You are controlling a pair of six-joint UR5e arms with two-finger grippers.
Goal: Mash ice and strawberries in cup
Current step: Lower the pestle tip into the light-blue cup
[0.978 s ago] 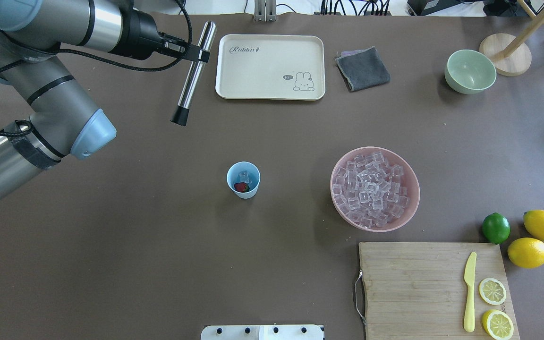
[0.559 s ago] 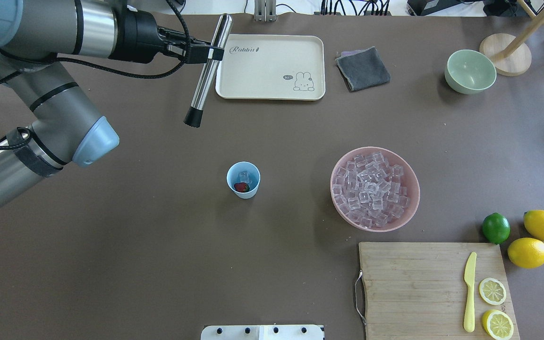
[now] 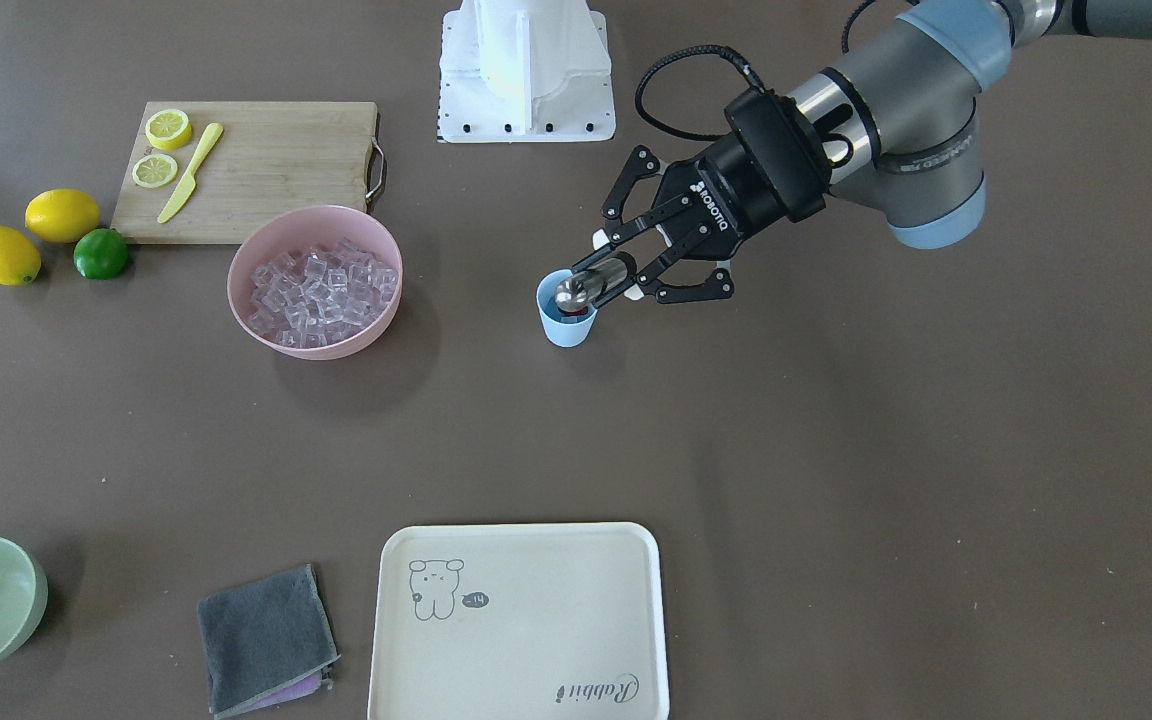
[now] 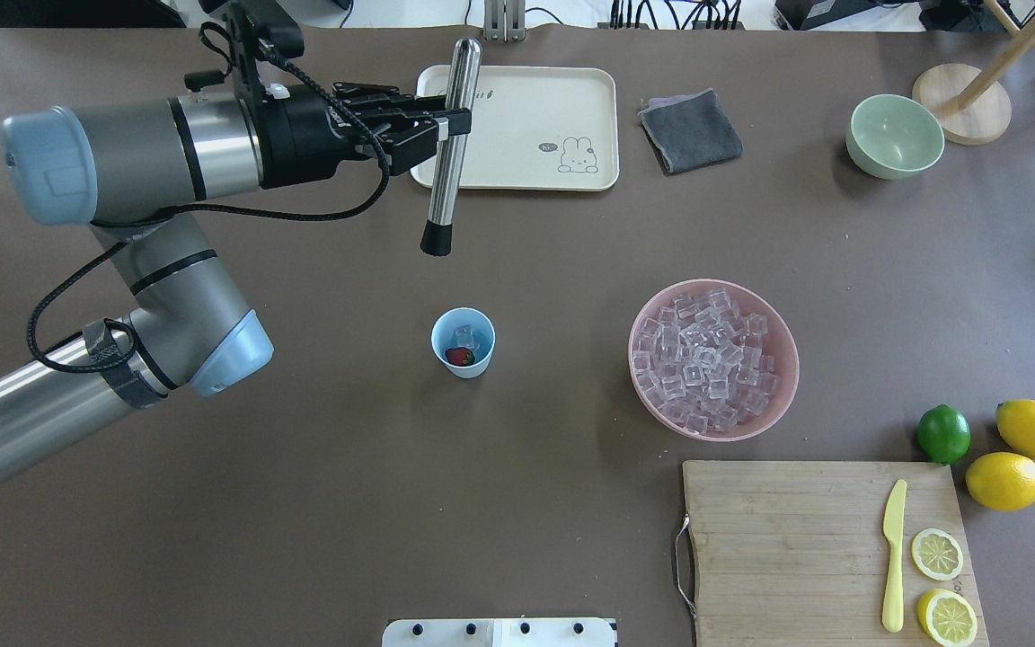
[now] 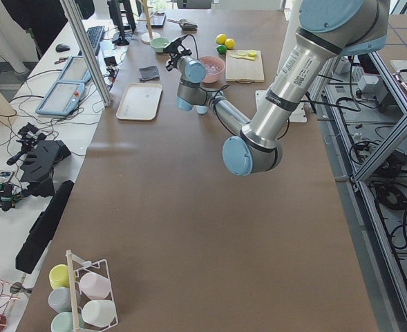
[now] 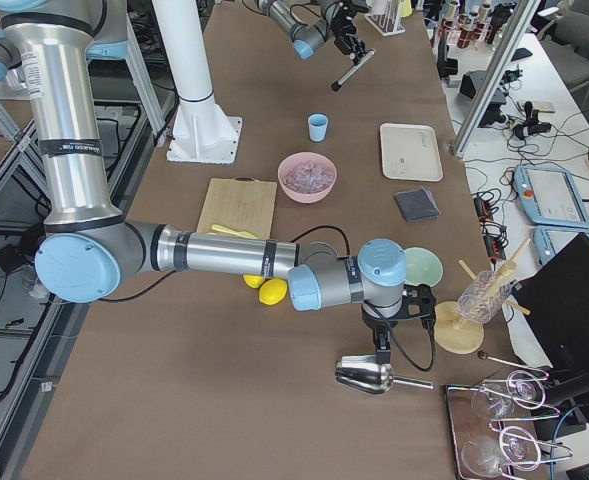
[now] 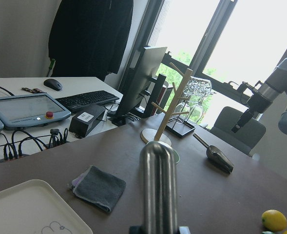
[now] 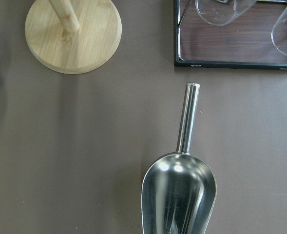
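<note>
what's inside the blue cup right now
From overhead, the cup holds one red strawberry and at least one clear ice cube. Anything beneath them is hidden, and in the front-facing view the muddler covers the cup's mouth.

— What do you see from your wrist?

— A steel rod [image 7: 159, 190] rises up the middle from the bottom edge, its rounded end at the top.

— And around it?

— Brown worktop [image 7: 221, 195]. To the rod's left I see a folded grey cloth [image 7: 98, 187] and the corner of a cream tray [image 7: 26, 209]. Beyond stands a wooden rack [image 7: 168, 112] hung with glasses [image 7: 197, 90], and a metal scoop [image 7: 219, 157] lies to its right. A lemon [image 7: 274, 220] sits low right. Further back are a keyboard [image 7: 87, 100] and a mouse [image 7: 52, 84].
</note>
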